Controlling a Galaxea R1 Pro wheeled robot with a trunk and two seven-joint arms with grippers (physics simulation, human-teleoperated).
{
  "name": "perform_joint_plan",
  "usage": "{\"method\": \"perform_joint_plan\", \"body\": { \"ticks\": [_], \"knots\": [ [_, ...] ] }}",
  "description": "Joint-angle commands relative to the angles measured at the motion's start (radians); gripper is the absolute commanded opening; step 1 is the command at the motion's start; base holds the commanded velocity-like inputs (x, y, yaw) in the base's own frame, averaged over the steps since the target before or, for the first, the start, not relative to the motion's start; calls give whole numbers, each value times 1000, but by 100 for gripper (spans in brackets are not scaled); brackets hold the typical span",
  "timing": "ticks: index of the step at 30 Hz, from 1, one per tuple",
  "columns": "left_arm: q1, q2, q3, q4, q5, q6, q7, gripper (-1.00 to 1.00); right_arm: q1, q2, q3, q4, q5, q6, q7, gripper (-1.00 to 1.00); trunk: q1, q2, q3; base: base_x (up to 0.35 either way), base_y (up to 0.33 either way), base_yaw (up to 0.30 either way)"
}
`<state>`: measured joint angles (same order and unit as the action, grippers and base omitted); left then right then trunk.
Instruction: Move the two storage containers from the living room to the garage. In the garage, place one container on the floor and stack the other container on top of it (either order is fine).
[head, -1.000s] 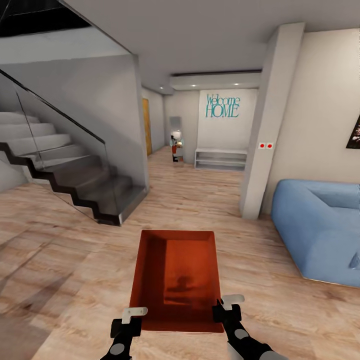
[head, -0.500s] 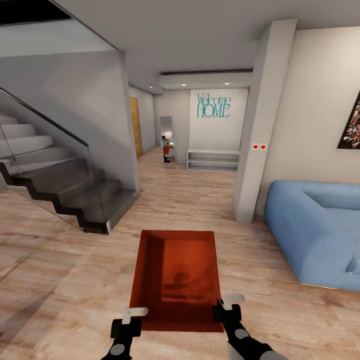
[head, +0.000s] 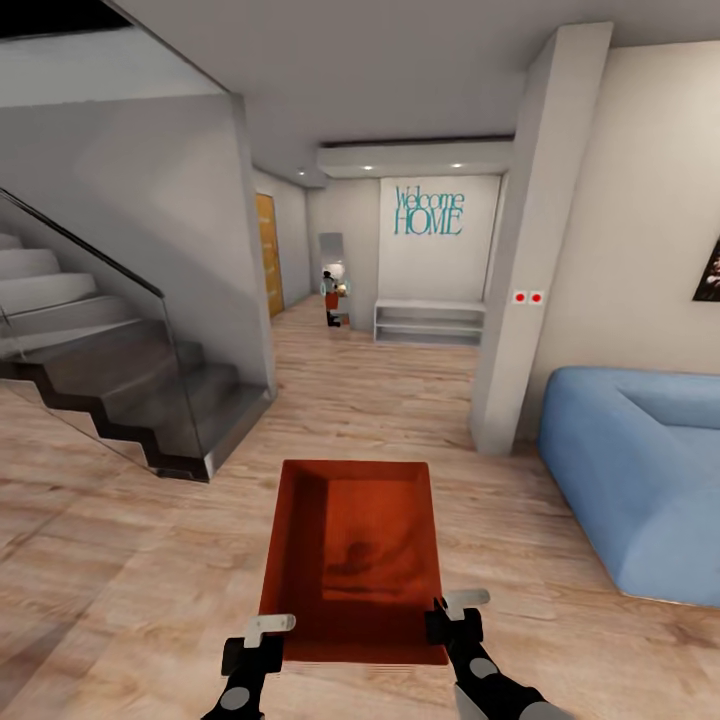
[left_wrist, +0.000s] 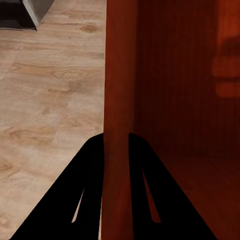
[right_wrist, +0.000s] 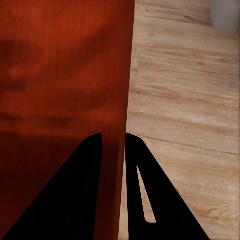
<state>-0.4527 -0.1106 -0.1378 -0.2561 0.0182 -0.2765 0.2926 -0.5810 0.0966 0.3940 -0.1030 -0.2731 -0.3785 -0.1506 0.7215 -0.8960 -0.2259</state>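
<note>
I can't make out the small figure (head: 334, 296) down the hall. My left gripper (head: 262, 640) and right gripper (head: 452, 615) each pinch a wall of the empty orange bin (head: 355, 555), carried above the wood floor (head: 120, 560).

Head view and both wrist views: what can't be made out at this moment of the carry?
- Storage container: its underside is hidden by its own walls in the head view.
- Sofa: cut off by the head view's right edge.
- Small figure down the hallway: too small to identify.
- Left gripper and right gripper: pad contact is hidden, each finger a black silhouette against the container wall.
</note>
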Motion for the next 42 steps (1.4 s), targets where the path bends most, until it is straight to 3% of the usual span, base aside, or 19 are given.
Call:
{"method": "perform_joint_plan", "body": {
  "ticks": [1,42],
  "knots": [
    [-1,0,12,-18,12,-77,9,-100,0,-3,-41,2,-23,-8,-53,-100,1,-1,-1,322,0,0],
    [-1,0,13,-17,14,-73,10,-100,0,-3,-41,2,-24,-8,-48,-100,1,-1,-1,322,0,0]
  ]
}}
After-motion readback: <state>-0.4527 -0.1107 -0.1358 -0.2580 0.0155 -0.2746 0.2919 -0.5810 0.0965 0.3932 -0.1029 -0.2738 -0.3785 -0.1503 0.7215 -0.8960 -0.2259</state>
